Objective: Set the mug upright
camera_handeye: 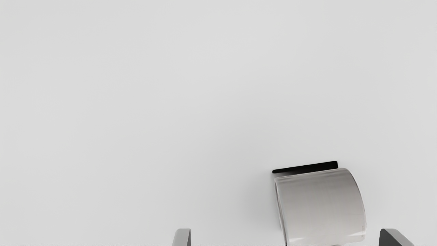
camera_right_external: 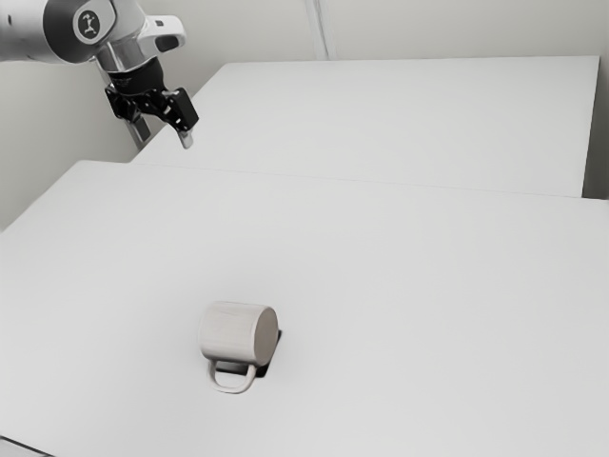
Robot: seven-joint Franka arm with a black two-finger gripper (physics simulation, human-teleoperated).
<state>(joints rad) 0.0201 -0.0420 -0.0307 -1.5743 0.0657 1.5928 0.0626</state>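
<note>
High above the table's far-left part in the exterior view, the black gripper (camera_right_external: 185,133) is well away from the mug. A beige mug (camera_right_external: 233,331) lies on its side on the white table, its round end facing the exterior view's right and its handle toward the viewer. A thin black patch lies along its lower edge. In the wrist view the gripper (camera_handeye: 284,237) is open, its fingertips wide apart, and the mug (camera_handeye: 321,205) appears between them, nearer one fingertip, not held. The handle is hidden there.
The white table (camera_right_external: 400,286) spreads around the mug on all sides. Behind it stands another white surface (camera_right_external: 409,124), beyond a thin seam. A dark line crosses the exterior view's lower left corner.
</note>
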